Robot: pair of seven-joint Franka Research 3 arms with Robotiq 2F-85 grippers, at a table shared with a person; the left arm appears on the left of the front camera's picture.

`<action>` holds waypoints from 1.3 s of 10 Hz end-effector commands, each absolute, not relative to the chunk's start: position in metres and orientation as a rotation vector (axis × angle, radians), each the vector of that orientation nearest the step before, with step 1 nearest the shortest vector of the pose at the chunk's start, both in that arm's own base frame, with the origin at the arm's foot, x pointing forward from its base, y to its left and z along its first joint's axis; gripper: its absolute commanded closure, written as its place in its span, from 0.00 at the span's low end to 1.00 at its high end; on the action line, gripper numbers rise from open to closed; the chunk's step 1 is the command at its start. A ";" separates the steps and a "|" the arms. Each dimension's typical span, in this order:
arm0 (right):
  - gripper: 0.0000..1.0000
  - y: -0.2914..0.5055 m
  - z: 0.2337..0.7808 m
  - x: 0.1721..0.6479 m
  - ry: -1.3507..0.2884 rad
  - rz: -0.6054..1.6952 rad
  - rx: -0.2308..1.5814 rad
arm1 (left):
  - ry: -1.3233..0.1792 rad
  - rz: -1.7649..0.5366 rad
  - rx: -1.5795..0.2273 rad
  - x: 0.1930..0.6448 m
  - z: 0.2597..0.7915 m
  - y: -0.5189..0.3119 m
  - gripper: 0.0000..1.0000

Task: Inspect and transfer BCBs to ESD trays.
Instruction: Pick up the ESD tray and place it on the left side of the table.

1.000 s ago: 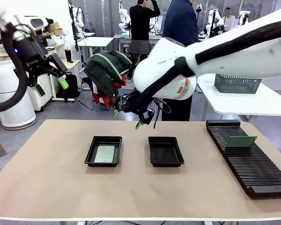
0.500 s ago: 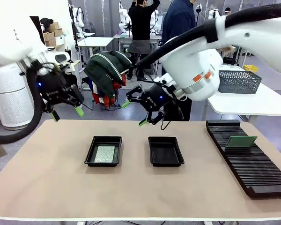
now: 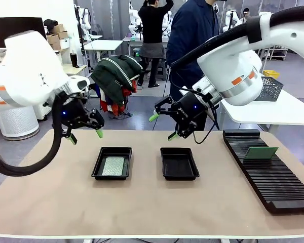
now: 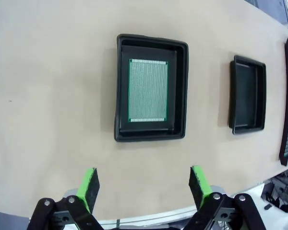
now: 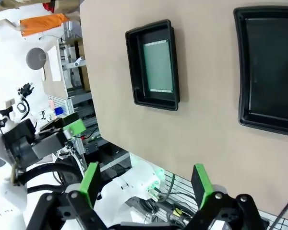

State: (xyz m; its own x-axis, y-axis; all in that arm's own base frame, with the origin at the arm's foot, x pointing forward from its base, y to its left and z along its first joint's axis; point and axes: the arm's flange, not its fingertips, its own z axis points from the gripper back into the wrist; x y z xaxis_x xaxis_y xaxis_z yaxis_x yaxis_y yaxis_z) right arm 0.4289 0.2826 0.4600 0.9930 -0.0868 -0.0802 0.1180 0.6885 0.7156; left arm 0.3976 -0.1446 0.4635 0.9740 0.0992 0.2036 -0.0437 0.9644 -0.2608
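Observation:
Two black ESD trays lie side by side mid-table. A pale green BCB (image 3: 113, 166) lies flat in the left tray (image 3: 97, 164); the right tray (image 3: 179, 164) holds nothing. Another BCB (image 3: 260, 152) stands in the ribbed rack. My left gripper (image 3: 85, 135) hovers open, above and left of the left tray. My right gripper (image 3: 163, 126) hangs open above the far side of the right tray. The left wrist view looks down on the BCB (image 4: 148, 90) in its tray (image 4: 151, 40) beyond the open left gripper (image 4: 144, 179). The right wrist view shows both trays (image 5: 134, 67) (image 5: 269, 72) past the open right gripper (image 5: 146, 179).
A long black slotted rack (image 3: 273, 177) runs along the table's right side. A person in a dark blue jacket (image 3: 192, 30) stands behind the far edge. A grey mesh basket (image 3: 268, 88) sits on the white table at right. Bare tabletop lies in front of the trays.
My left arm has swung down from the upper left to well above the table beside the left tray. My right gripper has drifted right. Both stay open.

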 end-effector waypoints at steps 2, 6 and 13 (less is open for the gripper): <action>0.00 0.295 0.459 0.432 0.042 -0.140 0.844 | -0.263 0.130 -0.225 0.408 0.432 -0.168 0.00; 0.00 0.295 0.459 0.432 0.042 -0.140 0.844 | -0.252 0.146 -0.146 0.433 0.393 -0.180 0.00; 0.00 0.295 0.459 0.432 0.042 -0.140 0.844 | -0.289 0.083 -0.038 0.476 0.337 -0.170 0.00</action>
